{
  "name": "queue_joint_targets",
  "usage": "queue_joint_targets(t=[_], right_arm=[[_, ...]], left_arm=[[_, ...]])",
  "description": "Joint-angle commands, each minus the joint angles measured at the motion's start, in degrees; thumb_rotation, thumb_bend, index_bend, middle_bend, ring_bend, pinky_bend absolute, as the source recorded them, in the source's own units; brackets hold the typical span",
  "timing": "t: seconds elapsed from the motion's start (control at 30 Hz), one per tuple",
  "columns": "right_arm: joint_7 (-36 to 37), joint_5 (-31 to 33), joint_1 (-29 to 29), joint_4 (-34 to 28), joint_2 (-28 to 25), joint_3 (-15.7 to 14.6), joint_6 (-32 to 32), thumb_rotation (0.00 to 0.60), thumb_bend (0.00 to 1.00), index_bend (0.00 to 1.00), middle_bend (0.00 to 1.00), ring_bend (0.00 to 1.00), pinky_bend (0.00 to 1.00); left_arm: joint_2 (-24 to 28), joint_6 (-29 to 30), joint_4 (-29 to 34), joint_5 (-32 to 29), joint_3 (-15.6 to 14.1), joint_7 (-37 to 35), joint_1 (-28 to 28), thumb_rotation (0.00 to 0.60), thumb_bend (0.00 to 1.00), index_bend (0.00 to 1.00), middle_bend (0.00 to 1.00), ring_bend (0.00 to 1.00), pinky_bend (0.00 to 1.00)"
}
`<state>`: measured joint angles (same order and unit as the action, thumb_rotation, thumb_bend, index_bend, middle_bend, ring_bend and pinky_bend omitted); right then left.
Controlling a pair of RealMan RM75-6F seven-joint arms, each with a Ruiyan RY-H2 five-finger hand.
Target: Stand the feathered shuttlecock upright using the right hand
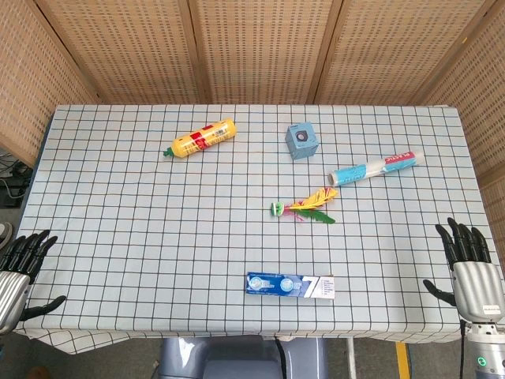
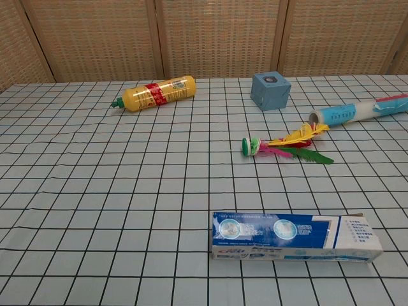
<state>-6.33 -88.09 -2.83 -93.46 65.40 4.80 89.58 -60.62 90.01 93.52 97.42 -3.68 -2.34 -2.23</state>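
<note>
The feathered shuttlecock (image 1: 304,208) (image 2: 285,145) lies on its side near the table's middle, green base to the left, yellow, pink and green feathers fanning right. My right hand (image 1: 467,259) hovers at the table's right front edge, fingers spread, holding nothing, well right of the shuttlecock. At the left front edge my left hand (image 1: 19,272) is also spread and empty. Neither hand shows in the chest view.
A yellow bottle (image 1: 202,139) (image 2: 155,92) lies at the back left. A blue cube box (image 1: 301,141) (image 2: 269,90) and a lying blue-white tube (image 1: 375,167) (image 2: 358,111) sit behind the shuttlecock. A toothpaste box (image 1: 289,285) (image 2: 294,236) lies in front. The checked tablecloth (image 1: 118,221) covers the table.
</note>
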Motion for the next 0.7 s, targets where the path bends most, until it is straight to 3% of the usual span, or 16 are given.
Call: queue_joint_targets(t=[0.03,0.17,0.37,0.53,0.7], right_arm=[[0.04,0.31,-0.18,-0.16,0.02,-0.09,-0.64,0.600,0.00,0.03,0.00,0.00,0.00],[-0.62,1.54,-1.49,-0.24,0.47,0.25,-3.27,0.600,0.00,0.03,0.00,0.00,0.00],[0.00,3.32,-9.53,0.41,0.59,2.76,-14.80,0.600,0.00,0.06,0.00,0.00,0.00],[1.16,6.97,-19.80,5.04,2.75,6.87,-27.81,0.600,0.00,0.15,0.00,0.00,0.00],[-0.56,10.72,-26.54,10.22,5.96,8.86,-35.99,0.600,0.00,0.27,0.00,0.00,0.00]], left_arm=[[0.37,-0.50,0.06,0.28,-0.44,-1.02,-0.15,0.600,0.00,0.00,0.00,0.00,0.00],[0.92,-0.15,0.10,0.28,-0.39,-2.16,-0.12,0.600,0.00,0.00,0.00,0.00,0.00],[-0.52,1.09,-1.35,-0.41,1.26,-2.14,-0.38,0.600,0.00,0.00,0.00,0.00,0.00],[-2.10,-1.28,-2.59,-1.68,2.08,-1.56,-1.77,0.600,0.00,0.00,0.00,0.00,0.00],[-3.48,-3.00,-3.37,-2.69,2.51,0.20,-2.62,0.600,0.00,0.00,0.00,0.00,0.00]])
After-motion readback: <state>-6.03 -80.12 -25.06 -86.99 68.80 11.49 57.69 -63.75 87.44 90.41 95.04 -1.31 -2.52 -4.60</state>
